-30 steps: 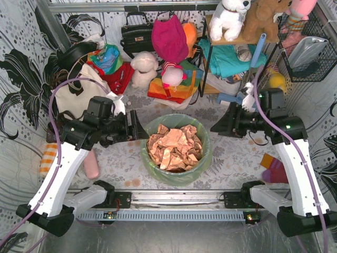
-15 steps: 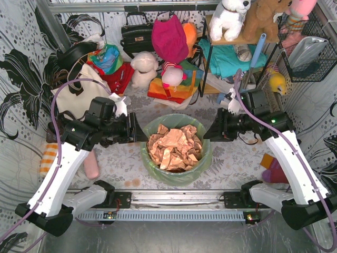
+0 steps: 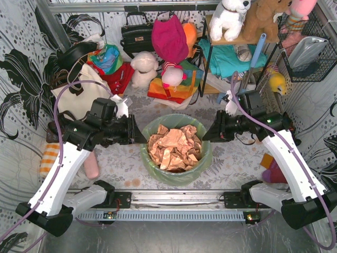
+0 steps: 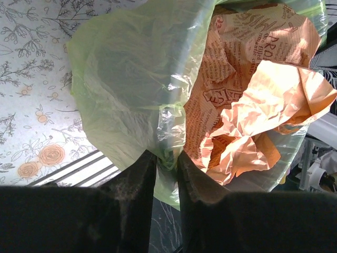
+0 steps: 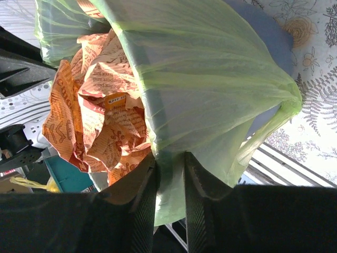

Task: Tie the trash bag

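Both jaws tight on opposite rim edges of the trash bag (image 4: 126,79).

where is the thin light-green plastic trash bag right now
In the top view the thin light-green plastic trash bag stands at centre between the left gripper and right gripper, each pinching its rim.

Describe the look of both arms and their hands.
Both arms have white shell links, left arm and right arm, joined by black joints. A purple cable loops along each. The left hand and right hand are black, with wedge-shaped fingers.
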Motion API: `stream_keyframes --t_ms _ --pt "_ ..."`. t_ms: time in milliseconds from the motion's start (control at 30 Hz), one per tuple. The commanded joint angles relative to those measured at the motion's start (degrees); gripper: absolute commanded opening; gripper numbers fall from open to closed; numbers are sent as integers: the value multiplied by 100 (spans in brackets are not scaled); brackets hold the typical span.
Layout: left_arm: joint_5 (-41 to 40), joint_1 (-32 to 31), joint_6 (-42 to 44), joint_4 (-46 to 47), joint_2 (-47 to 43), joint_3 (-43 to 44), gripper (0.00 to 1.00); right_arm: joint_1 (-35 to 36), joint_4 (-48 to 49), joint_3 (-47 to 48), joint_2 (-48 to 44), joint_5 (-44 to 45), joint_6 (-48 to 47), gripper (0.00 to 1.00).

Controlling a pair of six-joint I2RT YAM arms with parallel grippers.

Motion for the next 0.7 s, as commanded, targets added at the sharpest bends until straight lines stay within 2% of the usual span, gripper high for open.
stream_keyframes --t_ms 0,100,133,167,367,667 --pt "163 -11 17 233 -31 -28 25 38 205 -58 69 -106 70 21" --pt "116 -9 -65 343 -22 36 3 37 349 -41 92 -161 127 10" --pt "90 -11 -102 393 -11 60 0 38 396 -16 108 -154 145 4" --pt "67 -12 -124 447 7 86 0 37 449 16 121 -116 167 0" --pt "-121 -12 -276 893 133 209 0 38 960 210 225 144 397 0" --pt "-1112 -10 -271 1501 616 489 0 31 1490 546 792 1166 315 0"
